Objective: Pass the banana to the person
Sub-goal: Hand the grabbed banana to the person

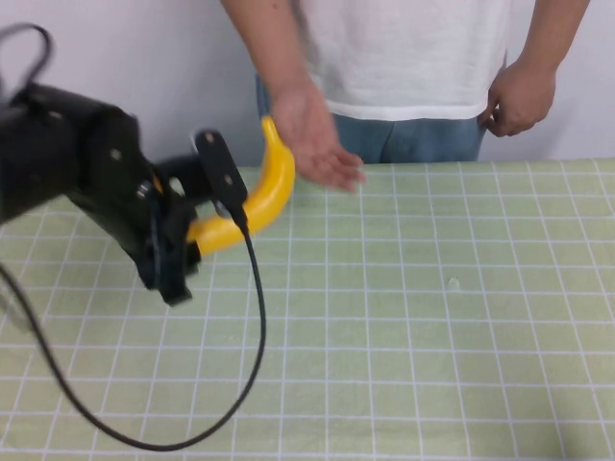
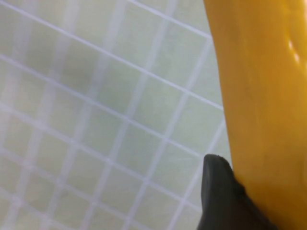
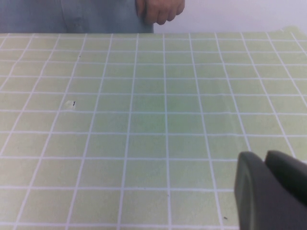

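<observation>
My left gripper (image 1: 217, 217) is shut on the lower part of the yellow banana (image 1: 270, 188) and holds it up above the table's far left. The banana's upper end touches or nearly touches the open hand (image 1: 317, 139) of the person (image 1: 404, 58) in a white T-shirt and jeans behind the table. In the left wrist view the banana (image 2: 264, 96) fills one side, with one dark finger (image 2: 220, 191) pressed against it. My right gripper (image 3: 264, 159) shows only in the right wrist view, well above the mat, shut and empty.
A green mat with a white grid (image 1: 432, 317) covers the table. A black cable (image 1: 255, 365) hangs from the left arm down to the mat's near edge. The person's other hand (image 1: 519, 96) rests at the hip; it also shows in the right wrist view (image 3: 158, 9).
</observation>
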Available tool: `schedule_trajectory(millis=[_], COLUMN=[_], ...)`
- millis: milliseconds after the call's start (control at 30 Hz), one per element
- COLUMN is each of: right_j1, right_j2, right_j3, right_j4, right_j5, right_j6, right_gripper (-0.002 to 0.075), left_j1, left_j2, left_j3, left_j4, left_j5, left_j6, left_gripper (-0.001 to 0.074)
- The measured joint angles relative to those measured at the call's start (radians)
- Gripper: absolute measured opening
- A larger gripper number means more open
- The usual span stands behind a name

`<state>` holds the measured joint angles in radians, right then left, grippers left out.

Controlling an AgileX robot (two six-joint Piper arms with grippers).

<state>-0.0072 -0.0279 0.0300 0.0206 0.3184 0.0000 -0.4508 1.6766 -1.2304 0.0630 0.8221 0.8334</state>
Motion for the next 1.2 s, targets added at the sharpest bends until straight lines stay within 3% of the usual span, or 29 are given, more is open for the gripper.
schedule_trajectory(millis=[267, 667, 1200], right_j1=[0.0, 0.0, 0.0], right_j2=[0.0, 0.0, 0.0], right_j3=[0.0, 0.0, 0.0], right_j4=[0.0, 0.0, 0.0], right_j5=[0.0, 0.0, 0.0], right_j6=[0.0, 0.0, 0.0], right_gripper=[-0.0007, -0.0007, -0.0007], left_j1=[-0.033, -0.194, -0.199], left_j2=[-0.189, -0.175, 0.007], left_j3=[0.0, -0.011, -0.072], left_j4=[0.026, 0.139, 0.168], left_j5=[-0.002, -0.101, -0.17], left_j6=[0.116, 0.134, 0.034], left_gripper=[0.0265, 0.0265, 0.0263])
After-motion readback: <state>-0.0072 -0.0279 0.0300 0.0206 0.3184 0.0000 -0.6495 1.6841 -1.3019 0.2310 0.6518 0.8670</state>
